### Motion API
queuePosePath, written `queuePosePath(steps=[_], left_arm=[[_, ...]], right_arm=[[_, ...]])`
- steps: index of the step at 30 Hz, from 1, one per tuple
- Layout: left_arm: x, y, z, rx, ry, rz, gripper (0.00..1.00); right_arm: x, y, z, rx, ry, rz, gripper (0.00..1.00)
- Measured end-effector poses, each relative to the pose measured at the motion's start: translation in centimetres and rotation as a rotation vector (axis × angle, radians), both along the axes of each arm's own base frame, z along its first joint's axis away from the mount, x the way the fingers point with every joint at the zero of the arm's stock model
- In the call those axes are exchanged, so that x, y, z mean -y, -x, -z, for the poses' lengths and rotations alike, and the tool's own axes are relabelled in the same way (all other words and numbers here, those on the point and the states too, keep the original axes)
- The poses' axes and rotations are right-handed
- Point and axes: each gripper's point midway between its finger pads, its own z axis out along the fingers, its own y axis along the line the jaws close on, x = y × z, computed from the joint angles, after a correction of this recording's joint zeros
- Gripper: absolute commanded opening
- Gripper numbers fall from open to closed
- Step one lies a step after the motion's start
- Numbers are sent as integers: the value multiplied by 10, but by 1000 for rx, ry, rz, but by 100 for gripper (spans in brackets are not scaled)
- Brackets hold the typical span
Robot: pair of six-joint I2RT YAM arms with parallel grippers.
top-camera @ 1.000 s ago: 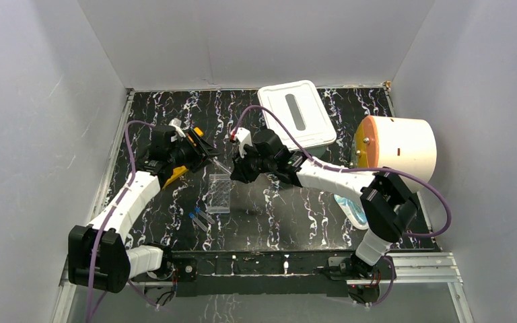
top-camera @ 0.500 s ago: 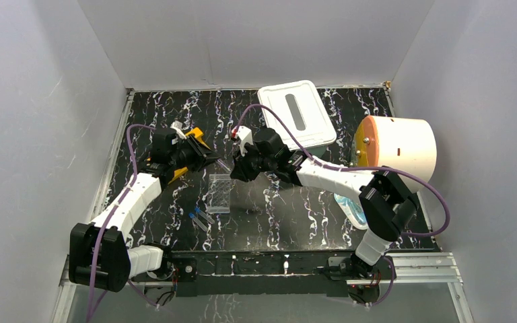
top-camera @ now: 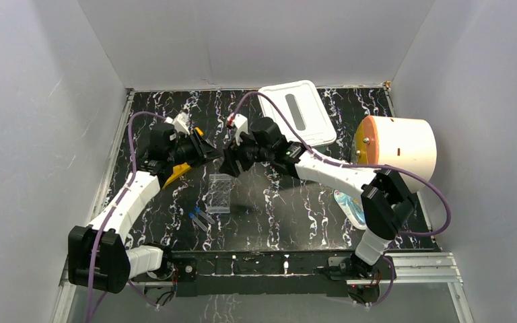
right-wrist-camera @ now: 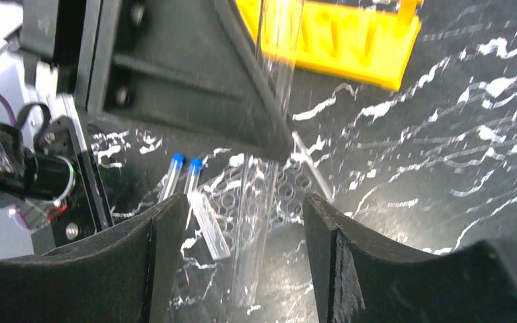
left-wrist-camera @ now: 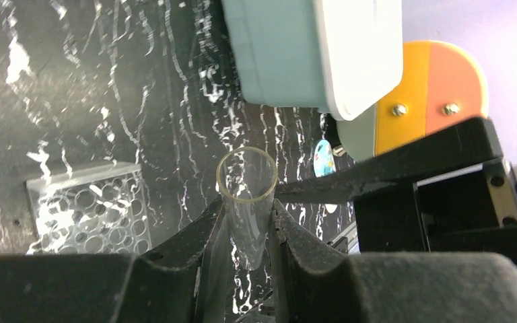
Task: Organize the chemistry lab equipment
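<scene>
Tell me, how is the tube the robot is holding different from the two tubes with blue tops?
The held tube has no cap, its mouth is open; the two blue-capped tubes are closed. The held tube is up off the table, pinched in the left hand; the blue-capped tubes lie flat on it near the well plate. Both kinds are clear.

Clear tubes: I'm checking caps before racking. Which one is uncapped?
The open-mouthed clear tube pinched in the left gripper; the other two clear tubes, lying flat, wear blue caps.
</scene>
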Motion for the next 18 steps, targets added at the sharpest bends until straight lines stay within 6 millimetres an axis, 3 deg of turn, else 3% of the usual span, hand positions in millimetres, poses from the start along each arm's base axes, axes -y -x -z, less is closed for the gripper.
queuePosePath(steps=[4,7,13,16,18], left_arm=[[4,-1,-25,105,-11,69,7],[7,-3,-43,173,-16,104,7],[9,-4,-60,231,-22,139,7],[10,-3,-64,237,-26,153,9],[9,-3,-65,239,-29,155,19]], right_arm=[[-13,-10,-27,26,-49,4,71],[-15,-10,-31,16,-60,10,67],[-15,-8,-29,-4,-60,6,35],[-16,-6,-29,5,-62,-17,29],[-15,-8,-29,13,-61,-18,25]])
